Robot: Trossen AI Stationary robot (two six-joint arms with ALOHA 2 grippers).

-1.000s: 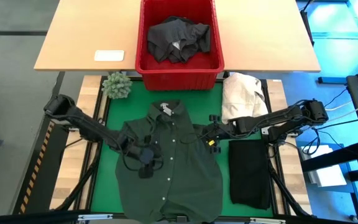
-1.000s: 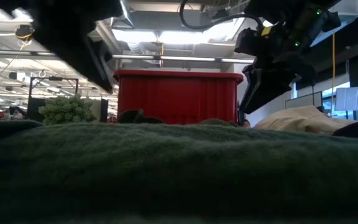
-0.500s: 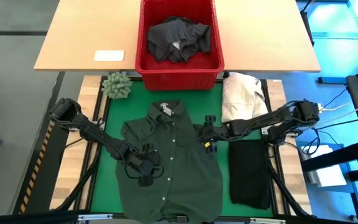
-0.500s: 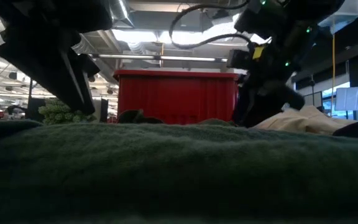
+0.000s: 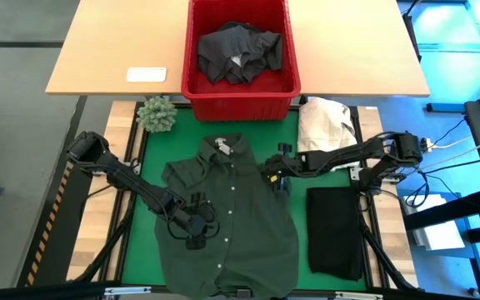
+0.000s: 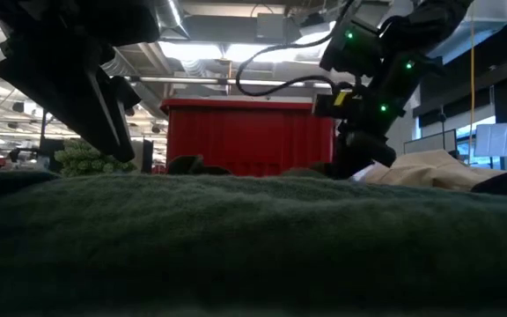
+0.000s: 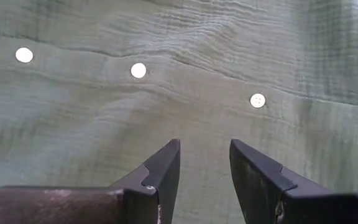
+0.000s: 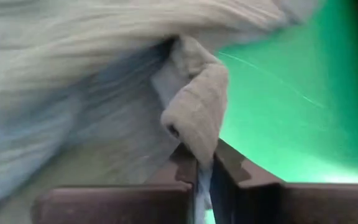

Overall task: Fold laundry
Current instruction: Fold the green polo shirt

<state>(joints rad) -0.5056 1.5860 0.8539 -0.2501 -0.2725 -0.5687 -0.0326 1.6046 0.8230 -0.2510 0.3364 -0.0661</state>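
A dark green button shirt lies spread flat on the green mat, collar toward the far edge. My left gripper stands open low over the shirt's left half, its fingers beside the button row. My right gripper is at the shirt's right edge near the sleeve, shut on cloth there. A dark grey garment sits in the red basket. A black folded garment lies on the mat's right side. My left gripper is low over the shirt's front, with flat cloth showing between its open fingers; I cannot tell whether the tips touch it. My right gripper pinches a bunched fold of the shirt's right edge between its two fingers, coming slantwise from above and from the table's right. The fold stands up past the fingertips, and the rest of the shirt lies on the mat.
A cream-white cloth heap lies at the far right of the mat, close to my right arm. A small green plant stands at the far left corner. The wooden table behind carries the basket and a white card.
My left gripper has sunk toward the near edge onto the shirt's front, then kept still. My right gripper has gone down and toward the far left to the shirt's right edge and has shut on a fold there. The shirt stays flat.
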